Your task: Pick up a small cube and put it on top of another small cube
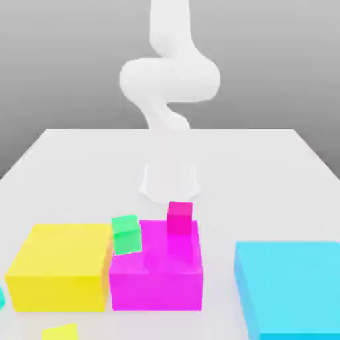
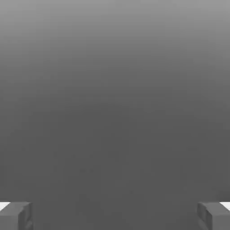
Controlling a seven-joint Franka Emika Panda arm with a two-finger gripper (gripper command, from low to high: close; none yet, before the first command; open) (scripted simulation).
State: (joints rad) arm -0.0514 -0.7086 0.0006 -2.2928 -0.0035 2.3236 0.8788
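In the hand view my gripper (image 2: 115,218) is open, its two grey fingertips (image 2: 15,215) standing far apart with nothing between them against a plain grey backdrop. A small hot-pink cube (image 1: 179,218) stands at the far edge of a large magenta block (image 1: 156,279); whether it rests on the block or just behind it I cannot tell. At the exterior view's left border a turquoise sliver (image 1: 1,297) peeks in beside the yellow block, possibly the small cube, mostly cut off. My white arm (image 1: 169,80) rises folded behind the blocks.
A small green cube (image 1: 126,234) sits tilted at the seam between a large yellow block (image 1: 60,265) and the magenta block. A large cyan block (image 1: 289,285) fills the exterior view's right front. A small yellow-green piece (image 1: 60,332) lies at the front edge.
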